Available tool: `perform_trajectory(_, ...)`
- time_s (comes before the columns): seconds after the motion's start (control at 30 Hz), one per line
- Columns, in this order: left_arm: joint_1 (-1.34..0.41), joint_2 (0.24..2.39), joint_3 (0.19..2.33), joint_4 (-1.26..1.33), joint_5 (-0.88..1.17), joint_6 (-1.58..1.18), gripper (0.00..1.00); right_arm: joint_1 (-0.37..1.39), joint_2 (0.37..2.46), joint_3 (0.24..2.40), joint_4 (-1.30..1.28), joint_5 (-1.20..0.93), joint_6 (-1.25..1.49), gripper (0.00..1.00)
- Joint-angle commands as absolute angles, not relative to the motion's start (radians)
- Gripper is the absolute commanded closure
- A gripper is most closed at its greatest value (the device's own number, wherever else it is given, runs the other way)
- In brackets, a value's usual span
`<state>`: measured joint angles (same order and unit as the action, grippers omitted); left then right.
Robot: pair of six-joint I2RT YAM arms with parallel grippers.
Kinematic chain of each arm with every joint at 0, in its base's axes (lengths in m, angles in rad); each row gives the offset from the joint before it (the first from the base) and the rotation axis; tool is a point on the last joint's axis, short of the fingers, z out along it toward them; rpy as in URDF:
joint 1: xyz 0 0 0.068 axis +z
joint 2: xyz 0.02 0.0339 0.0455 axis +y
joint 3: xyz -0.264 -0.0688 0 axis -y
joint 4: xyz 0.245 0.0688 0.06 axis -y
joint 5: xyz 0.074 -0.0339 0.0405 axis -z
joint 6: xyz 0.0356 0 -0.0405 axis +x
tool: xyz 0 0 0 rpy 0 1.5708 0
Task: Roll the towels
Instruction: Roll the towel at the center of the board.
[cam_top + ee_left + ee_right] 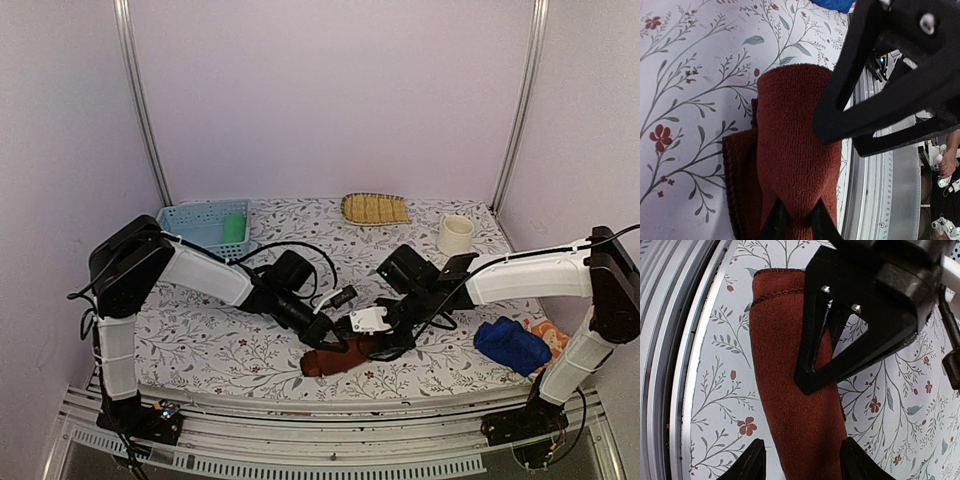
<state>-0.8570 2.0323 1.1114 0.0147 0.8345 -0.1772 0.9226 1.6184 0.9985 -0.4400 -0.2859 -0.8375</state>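
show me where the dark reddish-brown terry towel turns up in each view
top external: dark reddish-brown terry towel lies low in the picture, about centre.
left wrist: the towel fills the middle and runs down to the bottom edge.
right wrist: the towel is a tall strip just left of centre.
shared landmark: grey metal rail, below the towel in top external, right of it in left wrist, left of it in right wrist.

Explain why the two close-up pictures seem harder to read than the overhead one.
Top view: soft, even light, faint shadows, everything fairly sharp. Left wrist view: the weave of the towel is crisp, but the right tool looms close as a flat black silhouette. Right wrist view: same, the left tool is dark and detail-poor, and the metal rail at the left edge looks smeared.
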Motion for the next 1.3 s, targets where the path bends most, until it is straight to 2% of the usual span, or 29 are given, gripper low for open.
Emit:
perform_trajectory(0.0, -0.837, 2.071, 1.118, -0.001, 0.862, -0.189, 0.86, 0.954, 1.66, 0.964, -0.404, -0.299, -0.858, 0.46)
perform_trajectory(0.47, -0.812, 2.098, 1.158, -0.029, 0.892, -0.183, 0.85, 0.978, 1.79, 0.934, -0.32, -0.16, -0.84, 0.46)
perform_trajectory(0.63, -0.808, 2.162, 1.208, -0.077, 0.905, -0.169, 0.89, 0.977, 1.805, 0.912, -0.277, -0.092, -0.877, 0.46)
perform_trajectory(0.7, -0.808, 2.162, 1.209, -0.065, 0.901, -0.177, 0.88, 0.978, 1.817, 0.912, -0.268, -0.077, -0.892, 0.5)
perform_trajectory(0.8, -0.807, 2.129, 1.208, -0.065, 0.842, -0.182, 0.78, 0.98, 1.832, 0.923, -0.305, -0.095, -0.908, 0.71)
perform_trajectory(0.93, -0.805, 2.027, 1.159, -0.059, 0.708, -0.176, 0.59, 0.984, 1.802, 0.949, -0.426, -0.177, -0.912, 0.83)
perform_trajectory(1.03, -0.805, 1.893, 1.079, -0.026, 0.61, -0.171, 0.5, 0.984, 1.763, 0.973, -0.525, -0.228, -0.893, 0.87)
perform_trajectory(1.27, -0.841, 1.554, 0.851, 0.046, 0.321, -0.187, 0.48, 0.984, 1.733, 1.017, -0.716, -0.343, -0.821, 0.89)
